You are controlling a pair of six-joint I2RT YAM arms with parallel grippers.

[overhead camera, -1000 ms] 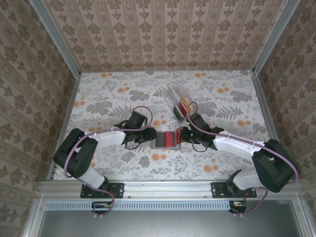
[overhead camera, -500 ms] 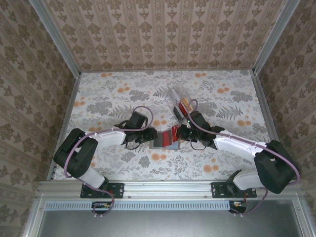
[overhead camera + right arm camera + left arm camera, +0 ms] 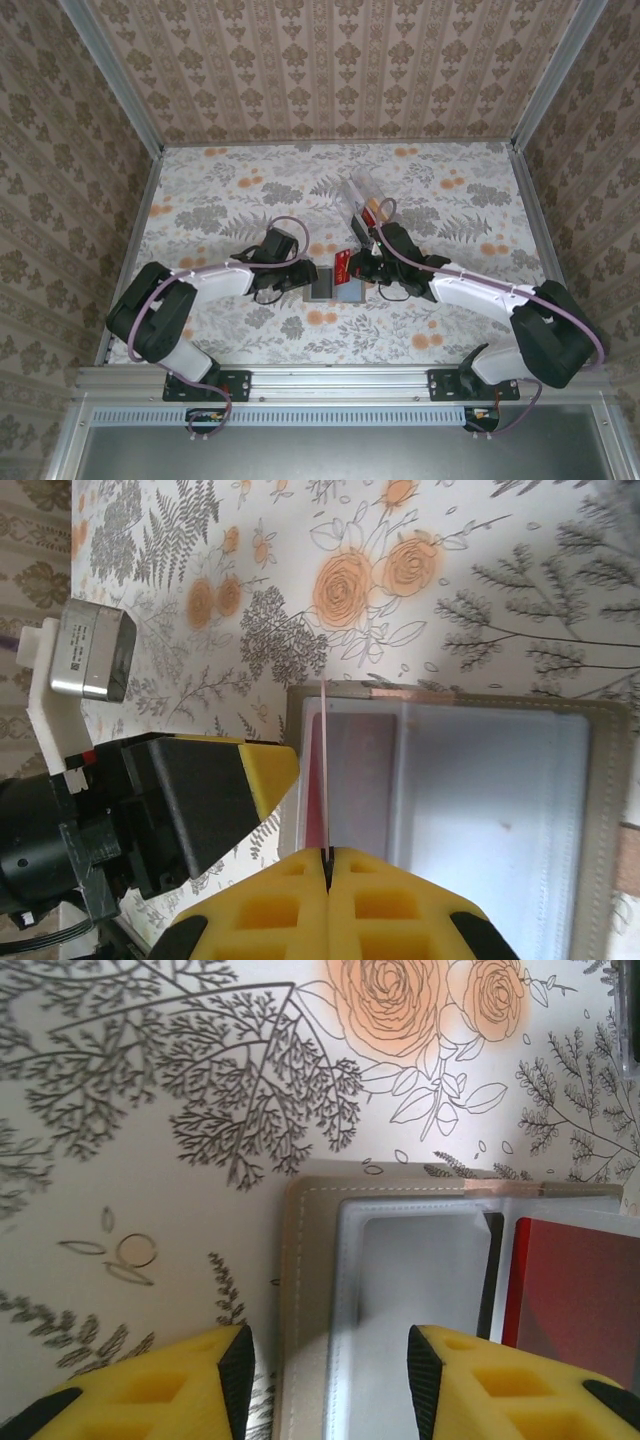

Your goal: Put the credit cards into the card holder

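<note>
Holder (image 3: pixel 300 1300) lies open and flat on the floral table (image 3: pixel 220 200). It has a tan stitched rim around a glossy grey pocket frame. Right gripper (image 3: pixel 328 865) is clamped tight on the red card (image 3: pixel 575 1280), with its yellow pads pinched on the card's near edge. From the right wrist the card is edge-on, a thin line standing upright over the holder. From the left wrist the card's face reads plain red and sits just right of the holder's grey pocket, with a dark strip between them. Whether the card's lower edge touches the holder can't be told. A pinkish reflection of the card shows on the holder's glossy panel beside it. Left gripper (image 3: pixel 328 1360) is at the holder's left end with its jaws apart. One yellow finger is over bare table just outside the holder's rim, the other is over the grey pocket, and the stitched rim runs between them. Nothing is pinched, and pad contact with the holder can't be told. The clear box (image 3: pixel 356 195) is on the holder's far side, slightly right and apart from it, with an orange-yellow card (image 3: pixel 372 209) inside. The silver camera block (image 3: pixel 92 650) on the left wrist, left of the holder, carries a printed label whose text is too small to read.
</note>
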